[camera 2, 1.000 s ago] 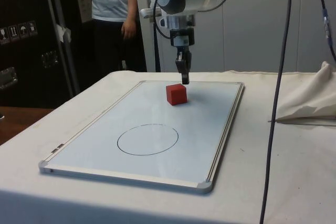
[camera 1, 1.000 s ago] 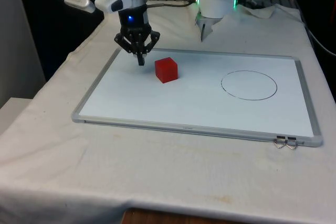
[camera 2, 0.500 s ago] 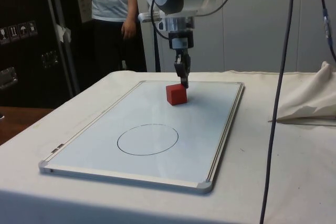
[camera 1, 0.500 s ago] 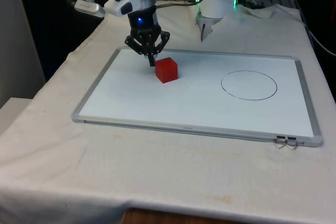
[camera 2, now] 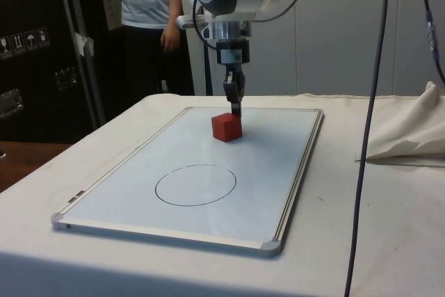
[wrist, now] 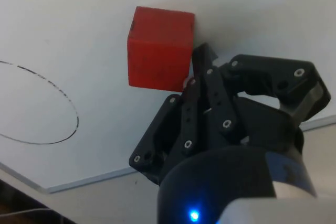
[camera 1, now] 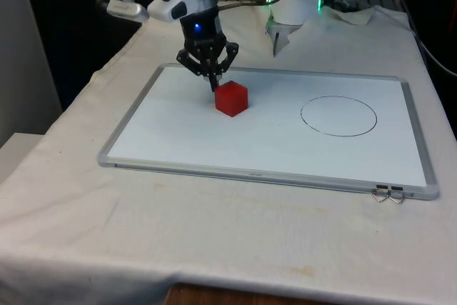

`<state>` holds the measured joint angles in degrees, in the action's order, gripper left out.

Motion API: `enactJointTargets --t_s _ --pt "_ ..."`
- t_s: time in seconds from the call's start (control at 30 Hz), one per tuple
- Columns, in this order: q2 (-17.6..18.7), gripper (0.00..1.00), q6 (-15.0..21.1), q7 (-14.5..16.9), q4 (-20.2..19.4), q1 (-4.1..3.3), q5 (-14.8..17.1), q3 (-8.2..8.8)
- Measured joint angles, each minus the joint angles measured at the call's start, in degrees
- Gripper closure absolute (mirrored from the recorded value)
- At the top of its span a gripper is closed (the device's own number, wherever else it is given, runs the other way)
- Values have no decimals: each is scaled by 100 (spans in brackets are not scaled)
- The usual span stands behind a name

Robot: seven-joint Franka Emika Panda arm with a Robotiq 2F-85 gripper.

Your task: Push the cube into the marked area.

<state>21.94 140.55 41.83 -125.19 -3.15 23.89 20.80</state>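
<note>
Pressing closed fingertips (wrist: 202,64) against the red cube's (camera 1: 231,98) far corner.

Black gripper (camera 1: 213,85) fingers are clenched together, holding nothing, tip touching the cube. That matte, sharp-edged block sits on a smooth whiteboard (camera 1: 178,133) with a metal rim, well apart from the thin drawn circle (camera 1: 338,116). A wrinkled white cloth (camera 1: 214,241) lies beneath.

The whiteboard (camera 1: 178,130) lies flat on the table (camera 1: 214,233), and the cube (camera 1: 231,98) rests on it. The circle (camera 1: 338,116) is drawn on the whiteboard, well apart from the cube towards the front view's right. The gripper (camera 1: 212,85) touches the cube's side facing away from the circle.
</note>
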Motion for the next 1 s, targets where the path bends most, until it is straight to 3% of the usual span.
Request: enactJointTargets --t_s 0.63,1.0 --pt "-86 100 -149 -46 -11 -46 292 -395" --pt "355 100 -235 -252 619 -57 292 -556"
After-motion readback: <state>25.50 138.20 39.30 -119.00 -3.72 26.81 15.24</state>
